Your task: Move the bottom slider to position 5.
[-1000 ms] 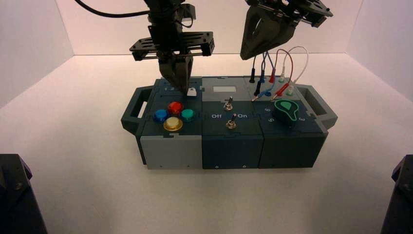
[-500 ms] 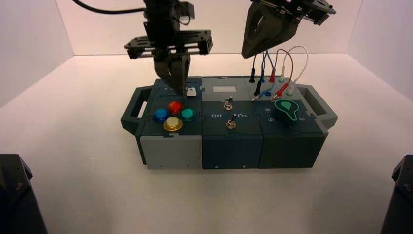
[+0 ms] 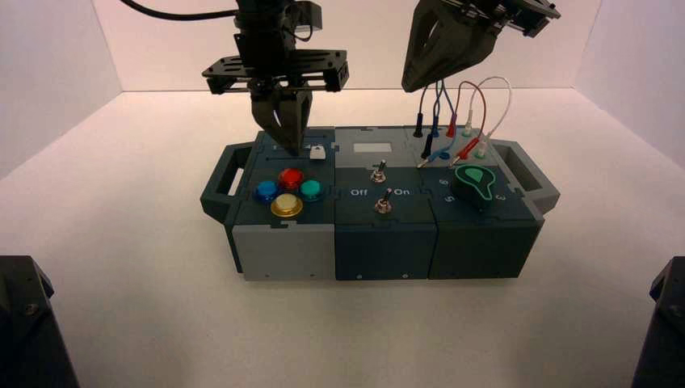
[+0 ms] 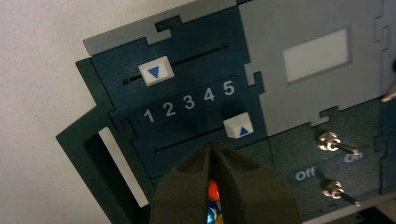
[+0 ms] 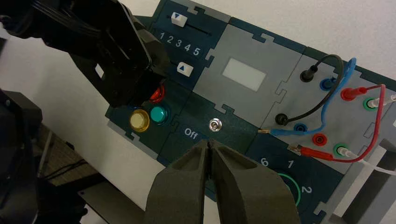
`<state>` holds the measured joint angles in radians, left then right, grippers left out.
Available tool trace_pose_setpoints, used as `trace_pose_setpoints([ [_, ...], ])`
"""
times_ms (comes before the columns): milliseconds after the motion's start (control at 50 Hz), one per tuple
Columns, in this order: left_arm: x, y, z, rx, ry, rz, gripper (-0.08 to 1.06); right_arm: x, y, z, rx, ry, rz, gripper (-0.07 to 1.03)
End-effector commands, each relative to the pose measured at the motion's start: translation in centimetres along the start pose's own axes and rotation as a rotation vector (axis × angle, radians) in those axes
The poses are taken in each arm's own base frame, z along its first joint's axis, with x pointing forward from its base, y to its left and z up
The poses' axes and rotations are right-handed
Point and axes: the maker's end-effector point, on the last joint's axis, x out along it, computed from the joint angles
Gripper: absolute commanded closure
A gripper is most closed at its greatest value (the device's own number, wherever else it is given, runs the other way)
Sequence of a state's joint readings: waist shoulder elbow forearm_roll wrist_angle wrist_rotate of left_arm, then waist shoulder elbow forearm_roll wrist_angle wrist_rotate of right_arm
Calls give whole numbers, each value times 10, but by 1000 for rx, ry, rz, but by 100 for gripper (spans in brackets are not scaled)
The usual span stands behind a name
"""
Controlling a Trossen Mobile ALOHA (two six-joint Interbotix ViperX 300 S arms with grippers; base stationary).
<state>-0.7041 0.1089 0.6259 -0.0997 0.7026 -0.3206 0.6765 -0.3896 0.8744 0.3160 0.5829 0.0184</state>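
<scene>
Item: control box [image 3: 380, 234], dark teal and grey, carry handles at both ends, standing on a white worktop [image 3: 145, 323].

Left end effector [image 3: 284, 139]: hovering above the box's left module, at about 12 o'clock from the button cluster in the high view. Its two fingers are clenched together, tips meeting, grasping nothing. In the left wrist view the tips [image 4: 211, 148] sit just short of the lower slider track, apart from the knob.

Bottom slider [image 4: 238, 126]: white squarish knob with a blue triangle, at the end of its track directly below position 5 [image 4: 228, 87], the last numeral in the printed 1-5 row. In the high view it shows as a white block [image 3: 317, 151] at roughly 4 o'clock from the left fingertips.

Top slider [image 4: 156, 72]: twin white knob, near the end of its track on the numeral 1 side.

Right end effector [image 3: 420, 77]: raised above the wire panel at the box's rear right, fingers clenched shut [image 5: 210, 148], grasping nothing.

Other fittings: red [image 3: 290, 178], blue [image 3: 266, 191], green [image 3: 311, 190] and yellow [image 3: 286, 205] buttons; two toggle switches [image 3: 382, 187] in the centre module, lettered Off and On; green-edged dial [image 3: 476, 183]; coloured wires [image 3: 452, 121] plugged into sockets.
</scene>
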Motion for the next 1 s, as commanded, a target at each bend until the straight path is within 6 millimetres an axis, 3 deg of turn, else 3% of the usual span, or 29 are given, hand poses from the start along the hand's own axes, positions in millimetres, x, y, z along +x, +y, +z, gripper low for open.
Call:
trace_pose_setpoints([
  [20, -5, -2, 7, 6, -24, -5, 101, -7, 5, 9, -4, -34, 13, 99],
  [540, 3, -10, 18, -17, -51, -31, 101, -7, 4, 9, -3, -33, 10, 99],
  [1000, -7, -22, 17, -9, -58, -57, 101, -7, 4, 9, -6, -30, 9, 99],
])
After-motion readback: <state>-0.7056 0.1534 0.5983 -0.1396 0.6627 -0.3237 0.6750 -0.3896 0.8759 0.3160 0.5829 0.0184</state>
